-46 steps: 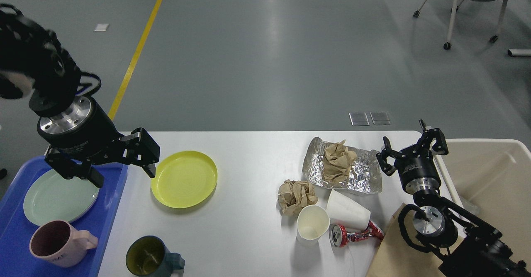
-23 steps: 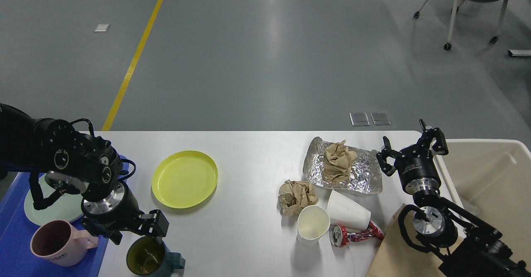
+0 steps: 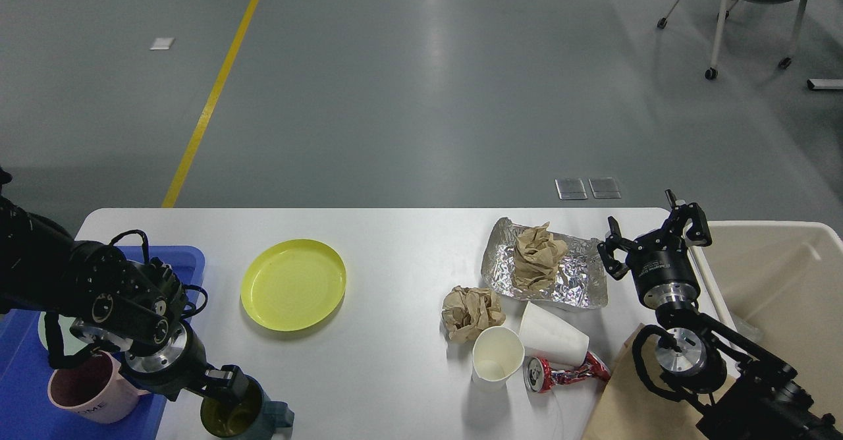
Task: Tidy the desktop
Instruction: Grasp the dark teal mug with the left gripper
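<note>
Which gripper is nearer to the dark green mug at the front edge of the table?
The left. The left gripper is right at the rim of the dark green mug, while the right gripper hovers far across the desktop beside the foil.

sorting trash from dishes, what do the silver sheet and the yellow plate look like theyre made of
Silver sheet: likely aluminium foil, shiny and heavily creased, with bent-up edges.
Yellow plate: probably plastic, with uniform bright colour, a smooth semi-matte face and a thin raised rim; glazed ceramic cannot be ruled out.

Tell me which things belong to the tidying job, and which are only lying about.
Job: table, yellow plate, dark mug, paper balls, foil, paper cups, crushed can, blue tray, bin.
Lying about: chair.
</note>
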`<state>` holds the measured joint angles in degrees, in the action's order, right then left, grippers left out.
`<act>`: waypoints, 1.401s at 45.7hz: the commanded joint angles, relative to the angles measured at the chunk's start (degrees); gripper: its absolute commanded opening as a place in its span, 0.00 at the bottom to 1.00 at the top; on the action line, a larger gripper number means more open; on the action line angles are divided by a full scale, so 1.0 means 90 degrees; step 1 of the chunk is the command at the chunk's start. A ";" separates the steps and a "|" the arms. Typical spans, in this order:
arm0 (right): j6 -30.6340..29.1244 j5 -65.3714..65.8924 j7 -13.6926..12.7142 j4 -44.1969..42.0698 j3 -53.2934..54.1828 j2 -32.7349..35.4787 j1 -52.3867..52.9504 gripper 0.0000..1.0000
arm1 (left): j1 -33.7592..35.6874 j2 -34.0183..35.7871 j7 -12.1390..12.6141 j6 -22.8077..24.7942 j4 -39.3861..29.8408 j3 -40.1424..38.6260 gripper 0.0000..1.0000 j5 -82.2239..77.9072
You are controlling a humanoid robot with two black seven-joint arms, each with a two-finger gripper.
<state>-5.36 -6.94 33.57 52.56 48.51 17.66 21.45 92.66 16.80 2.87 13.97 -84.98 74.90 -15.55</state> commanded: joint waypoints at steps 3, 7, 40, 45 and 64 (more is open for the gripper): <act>0.0000 0.0000 0.0000 0.0000 0.0000 0.0000 0.0000 1.00 | -0.0217 -0.0089 -0.0026 -0.0194 0.0135 -0.0079 0.85 0.0009; 0.0000 0.0000 0.0000 0.0000 0.0000 0.0000 0.0000 1.00 | -0.0256 -0.0089 -0.0016 -0.0214 0.0164 -0.0099 0.79 0.0019; 0.0000 0.0000 0.0000 0.0000 0.0000 0.0000 0.0000 1.00 | -0.0364 -0.0099 0.0013 -0.0234 0.0272 -0.0167 0.11 0.0498; 0.0000 0.0000 0.0000 0.0000 0.0000 0.0000 0.0000 1.00 | -0.0354 -0.0099 0.0023 -0.0224 0.0252 -0.0158 0.00 0.0507; 0.0000 0.0000 0.0000 0.0000 0.0000 0.0000 0.0000 1.00 | 0.0046 0.0038 0.0033 -0.0127 0.0106 -0.0031 0.00 0.0615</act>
<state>-5.36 -6.94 33.57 52.56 48.51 17.66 21.44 91.36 16.86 3.14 12.26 -83.81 74.29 -10.44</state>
